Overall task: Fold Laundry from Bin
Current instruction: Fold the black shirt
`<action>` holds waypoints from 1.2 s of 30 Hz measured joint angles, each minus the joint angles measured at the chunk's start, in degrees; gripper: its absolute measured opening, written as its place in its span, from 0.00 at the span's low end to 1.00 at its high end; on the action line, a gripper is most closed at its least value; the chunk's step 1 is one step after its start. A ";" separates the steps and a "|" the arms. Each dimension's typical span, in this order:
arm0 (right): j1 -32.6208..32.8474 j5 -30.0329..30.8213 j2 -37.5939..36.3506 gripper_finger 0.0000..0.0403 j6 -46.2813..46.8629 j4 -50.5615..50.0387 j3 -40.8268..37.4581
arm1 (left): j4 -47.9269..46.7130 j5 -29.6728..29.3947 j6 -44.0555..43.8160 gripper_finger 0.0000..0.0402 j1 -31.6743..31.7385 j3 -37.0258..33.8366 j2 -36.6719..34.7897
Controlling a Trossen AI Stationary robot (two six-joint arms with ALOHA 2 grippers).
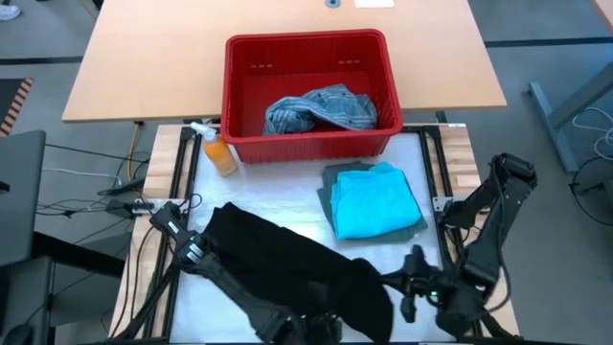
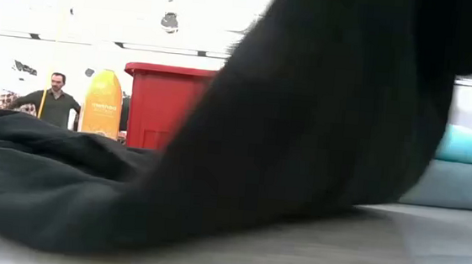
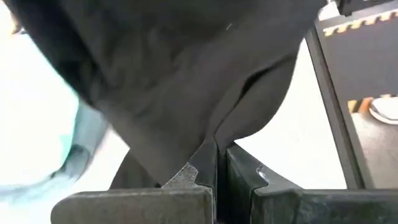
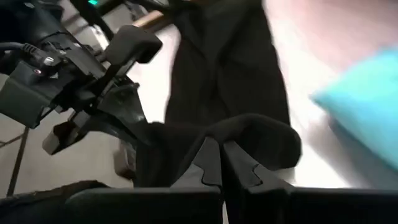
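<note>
Black garment (image 1: pixel 287 264) sprawled across the tabletop (image 1: pixel 287 222) from 9 o'clock down to 6 o'clock of the high view, both corners at the near edge pinched; left tool (image 3: pixel 221 163) clamped together on a fold of black cloth, seen plainly in its wrist view; right tool (image 4: pixel 222 163) likewise closed on a bunched hem of the same garment, at about 5 o'clock on the tabletop. Turquoise piece (image 1: pixel 374 199) already folded atop the grey-green one (image 1: pixel 335 177) at 3 o'clock; mottled blue-grey garment (image 1: pixel 321 107) waiting inside the red bin (image 1: pixel 311 46) at 12 o'clock, orange spray bottle (image 1: pixel 218 151) just beside the bin's corner.

Judged step: spreading or first fold of the black piece. Best done by keeping both pinches firm and level; drawing the two held corners apart to take out slack before laying over; steering clear of the folded stack at 3 o'clock; lowering evenly so the cloth lands flat, without a twist between the grips.
</note>
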 joint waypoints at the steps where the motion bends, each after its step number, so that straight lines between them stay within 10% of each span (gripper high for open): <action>1: -1.61 -0.11 0.01 0.04 -4.70 3.39 0.00 | -1.16 -1.45 -1.37 0.00 -0.82 -0.01 -0.48; 11: -20.15 -10.65 2.68 0.04 -40.82 36.54 0.01 | -33.47 -16.98 -38.82 0.00 -9.36 -0.18 -5.12; 21: -35.72 -30.48 13.63 0.04 -47.45 57.55 -0.04 | -43.27 -20.58 -76.33 0.00 -15.86 -15.01 -6.82; 36: -50.07 -45.10 30.36 0.04 -49.21 76.19 6.03 | -39.01 -14.57 -85.75 0.00 -19.82 -49.19 -26.51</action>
